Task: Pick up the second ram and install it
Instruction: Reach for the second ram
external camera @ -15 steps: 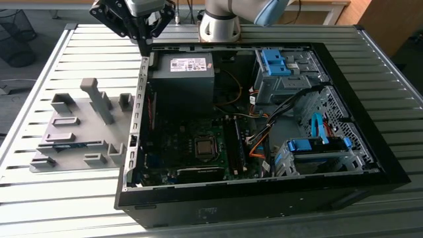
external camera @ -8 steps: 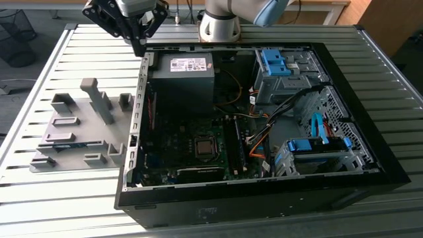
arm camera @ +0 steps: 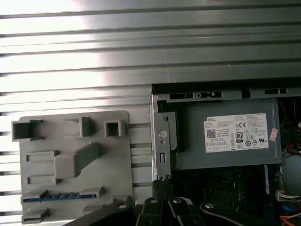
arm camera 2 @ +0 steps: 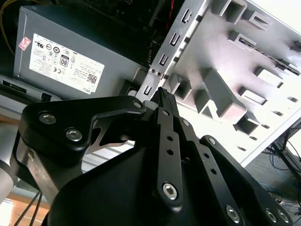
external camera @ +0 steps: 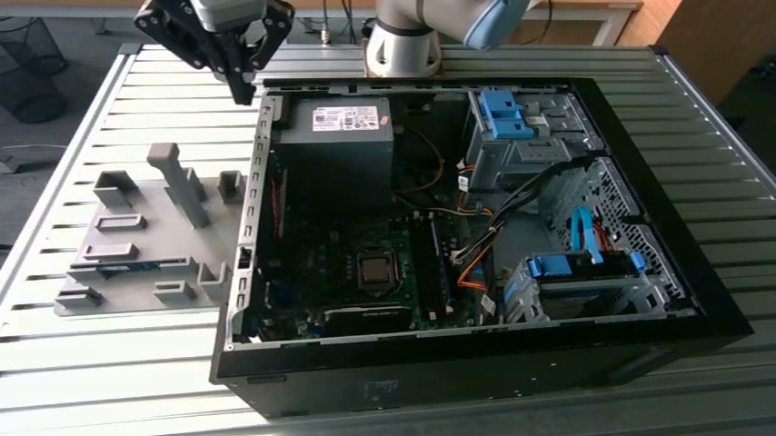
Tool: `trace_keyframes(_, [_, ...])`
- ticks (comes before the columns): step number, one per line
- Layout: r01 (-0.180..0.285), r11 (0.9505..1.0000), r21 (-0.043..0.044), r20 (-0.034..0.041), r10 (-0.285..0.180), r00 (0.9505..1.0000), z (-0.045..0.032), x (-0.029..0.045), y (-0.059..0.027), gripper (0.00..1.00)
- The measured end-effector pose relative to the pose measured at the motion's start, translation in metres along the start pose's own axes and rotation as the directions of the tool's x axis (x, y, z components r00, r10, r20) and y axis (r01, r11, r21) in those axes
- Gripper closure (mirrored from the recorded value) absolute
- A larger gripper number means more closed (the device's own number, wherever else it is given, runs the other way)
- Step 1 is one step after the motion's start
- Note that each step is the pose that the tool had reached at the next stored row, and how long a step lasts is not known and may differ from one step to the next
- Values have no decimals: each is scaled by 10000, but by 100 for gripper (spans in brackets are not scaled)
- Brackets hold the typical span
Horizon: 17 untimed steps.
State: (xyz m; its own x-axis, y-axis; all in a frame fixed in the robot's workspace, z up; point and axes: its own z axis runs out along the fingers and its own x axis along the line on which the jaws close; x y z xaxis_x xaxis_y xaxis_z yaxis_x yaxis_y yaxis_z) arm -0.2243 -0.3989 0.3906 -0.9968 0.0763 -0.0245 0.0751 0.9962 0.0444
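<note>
Second wrist view: the jaws are pressed together, their black metal fingertips (arm camera 2: 162, 96) meeting with nothing held between them. They hang over a corner of the open black computer case (external camera: 715, 272), just beside the grey metal power supply box (arm camera 2: 70, 61) with its white label. In the exterior view this is the case's far end, on the view's left.

Outward from there, on the ribbed metal counter (external camera: 73, 363), sits the grey plastic holder block (external camera: 152, 209) with its posts and slots, just beside the case's side wall. The second ram (arm camera: 59, 197), a thin, long blue-green circuit-board stick, stands on edge in a narrow slot of that block, at the end well apart from the jaws.

In the exterior view the stick lies nearer the camera than the jaws and somewhat to the view's left, with most of the block between them. Its long axis runs roughly crosswise to the case's side wall. By my judgement, one end points at that wall and a flat side faces back toward the jaws. It sits untouched in its slot, not yet lifted.
</note>
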Motion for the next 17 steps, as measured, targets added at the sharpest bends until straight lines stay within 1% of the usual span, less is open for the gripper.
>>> trace_keyframes(4, [1, 10000, 1, -1, -1, 10000, 0, 100, -18, 89])
trace_keyframes(8, [0, 10000, 0, 0, 0, 10000, 3, 194, -62, 89])
trace_keyframes(12, [0, 10000, 3, 0, 0, 10000, 6, 272, -112, 89])
trace_keyframes(17, [1, 10000, 4, 0, -1, 10000, 5, 434, -132, 89])
